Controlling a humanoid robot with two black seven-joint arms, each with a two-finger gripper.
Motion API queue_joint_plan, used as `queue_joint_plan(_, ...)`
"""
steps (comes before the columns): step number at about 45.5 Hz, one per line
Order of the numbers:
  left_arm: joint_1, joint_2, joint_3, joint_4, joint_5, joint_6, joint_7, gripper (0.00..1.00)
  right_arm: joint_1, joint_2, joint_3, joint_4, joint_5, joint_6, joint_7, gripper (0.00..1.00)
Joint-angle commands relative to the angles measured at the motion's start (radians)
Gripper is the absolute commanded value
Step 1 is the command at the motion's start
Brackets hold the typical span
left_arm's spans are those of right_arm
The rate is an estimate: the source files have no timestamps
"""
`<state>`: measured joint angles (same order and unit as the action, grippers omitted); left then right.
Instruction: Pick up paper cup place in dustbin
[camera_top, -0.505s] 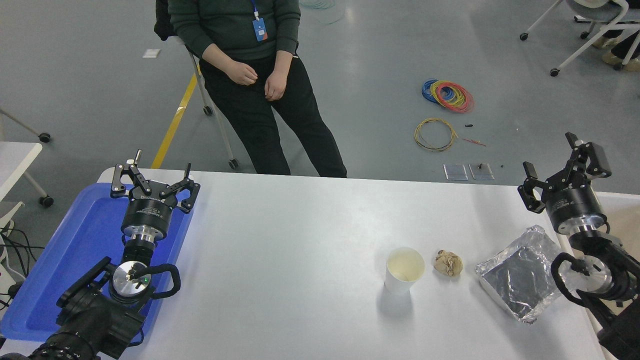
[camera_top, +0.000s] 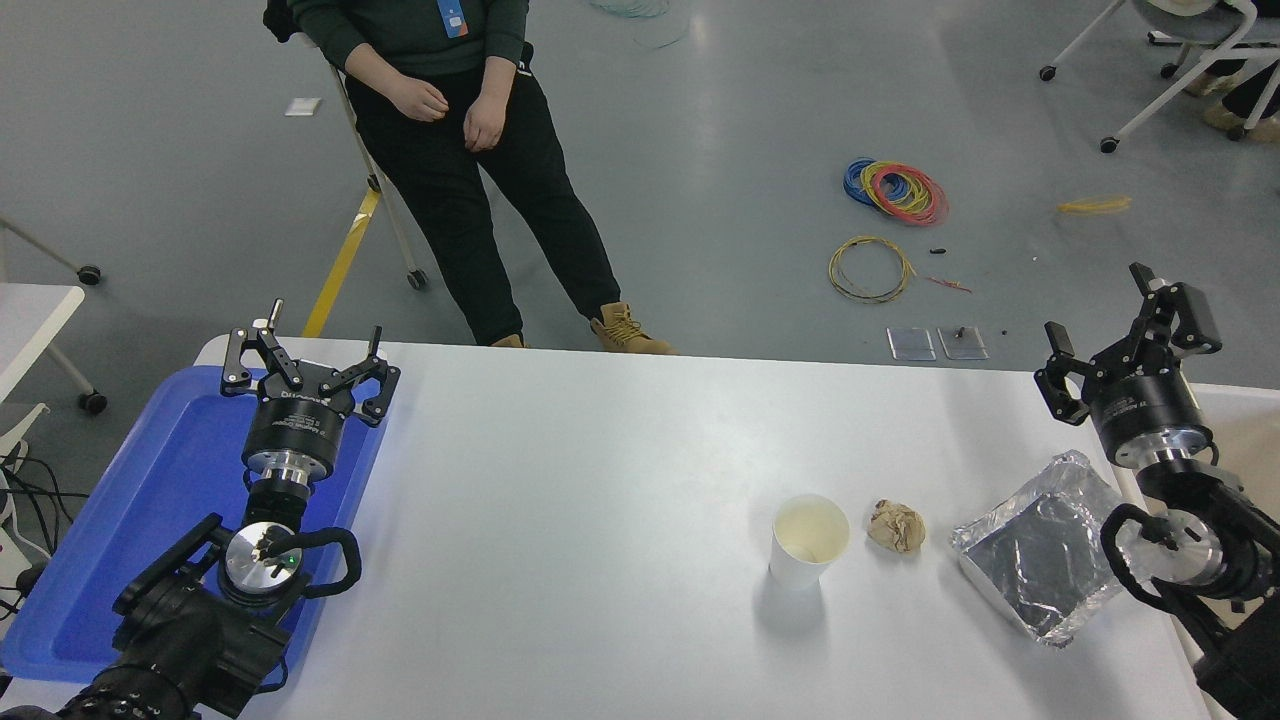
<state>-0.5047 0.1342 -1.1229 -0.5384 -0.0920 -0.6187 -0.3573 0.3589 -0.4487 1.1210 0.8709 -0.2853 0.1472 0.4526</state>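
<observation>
The white paper cup stands upright on the white table, right of centre, its cream inside showing. My right gripper is open and empty, raised at the table's right edge, well to the right of and beyond the cup. A cream rim and beige patch of the dustbin shows at the far right edge, mostly hidden behind the right arm. My left gripper is open and parked over the blue tray at the lower left.
A crumpled tan paper ball lies just right of the cup. A crinkled silver foil tray lies between the ball and my right arm. A blue plastic tray fills the left edge. A person sits beyond the far side.
The person has moved back and to the left, away from the table. The cup and the left arm have not moved; the right arm has barely shifted.
</observation>
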Motion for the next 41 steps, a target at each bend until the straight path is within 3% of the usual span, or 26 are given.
queue_joint_plan(1, 0.0, 0.001, 0.0, 0.0, 0.0, -0.001, 0.0, 1.0, -0.002, -0.001, -0.001, -0.001, 0.0, 0.0, 0.0, 1.0)
queue_joint_plan(41, 0.0, 0.001, 0.0, 0.0, 0.0, -0.001, 0.0, 1.0, 0.017, 0.033, -0.006, 0.003, 0.0, -0.005, 0.0, 1.0)
